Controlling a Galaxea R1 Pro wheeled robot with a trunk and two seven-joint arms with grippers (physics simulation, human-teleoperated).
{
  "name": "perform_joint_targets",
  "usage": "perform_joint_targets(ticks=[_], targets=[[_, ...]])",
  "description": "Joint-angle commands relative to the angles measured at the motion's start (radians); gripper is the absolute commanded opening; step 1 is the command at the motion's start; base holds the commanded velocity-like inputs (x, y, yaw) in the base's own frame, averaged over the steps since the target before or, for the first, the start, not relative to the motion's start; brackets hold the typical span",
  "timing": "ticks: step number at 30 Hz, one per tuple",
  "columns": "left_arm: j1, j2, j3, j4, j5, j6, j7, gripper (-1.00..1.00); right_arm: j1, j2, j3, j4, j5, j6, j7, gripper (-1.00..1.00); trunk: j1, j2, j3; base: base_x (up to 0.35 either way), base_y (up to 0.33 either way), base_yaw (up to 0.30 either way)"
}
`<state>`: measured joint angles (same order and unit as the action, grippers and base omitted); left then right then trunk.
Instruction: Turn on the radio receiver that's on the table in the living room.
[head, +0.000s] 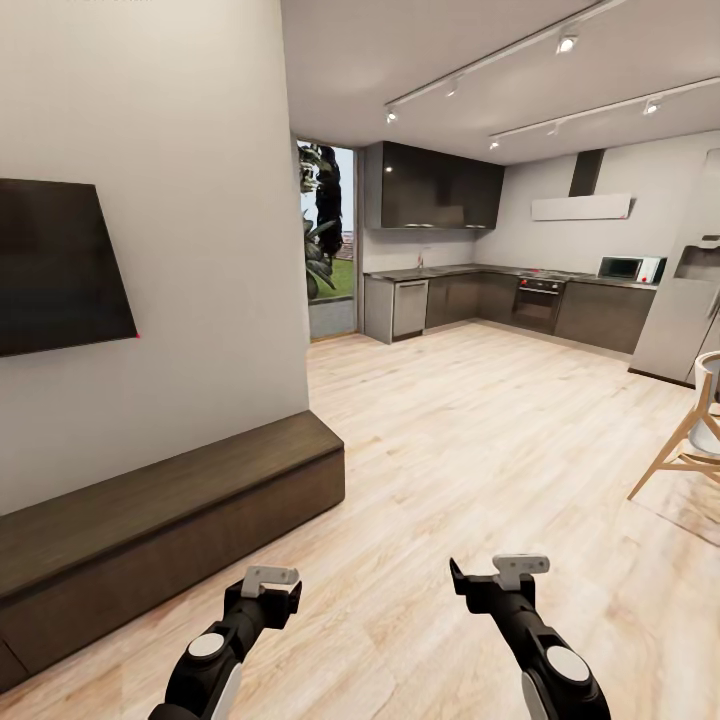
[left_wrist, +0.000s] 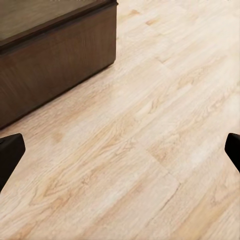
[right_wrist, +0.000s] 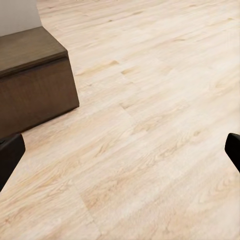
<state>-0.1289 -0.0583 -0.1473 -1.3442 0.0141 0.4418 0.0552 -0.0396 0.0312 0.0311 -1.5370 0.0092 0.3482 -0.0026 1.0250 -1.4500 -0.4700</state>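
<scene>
Beside the long dark wooden bench (head: 170, 520) that runs along the wall under a black wall screen (head: 55, 265), the light wood floor (head: 480, 450) stretches toward a kitchen of dark cabinets (head: 470, 300). On the counter well beyond the bench stands a microwave (head: 625, 267), and a wooden-legged chair (head: 690, 430) sits across the floor from the bench. The left gripper (head: 268, 590) hangs low just off the bench's near end, its 2 fingers (left_wrist: 10, 152) spread wide apart over bare floor, holding nothing. The right gripper (head: 500, 580) hangs farther from the bench, its fingers (right_wrist: 10, 152) likewise spread wide and empty. From both wrist cameras the bench's end corner (right_wrist: 35, 80) sits ahead on the planks. The radio receiver and its table are not in these pictures.
</scene>
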Motion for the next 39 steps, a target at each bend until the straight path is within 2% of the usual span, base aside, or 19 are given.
perform_joint_targets(ticks=[1, 39], targets=[[0.0, 0.0, 0.0, 0.0, 0.0, 0.0, 0.0, 1.0, 0.0, 0.0, 0.0, 0.0, 0.0, 0.0, -0.001, 1.0, 0.0, 0.0, 0.0, 0.0, 0.0, 0.028], [0.0, -0.001, -0.001, 0.0, 0.001, 0.0, 0.0, 1.0, 0.0, 0.001, -0.004, 0.0, 0.0, 0.0, -0.004, 1.0, 0.0, 0.0, -0.022, 0.0, 0.0, 0.264]])
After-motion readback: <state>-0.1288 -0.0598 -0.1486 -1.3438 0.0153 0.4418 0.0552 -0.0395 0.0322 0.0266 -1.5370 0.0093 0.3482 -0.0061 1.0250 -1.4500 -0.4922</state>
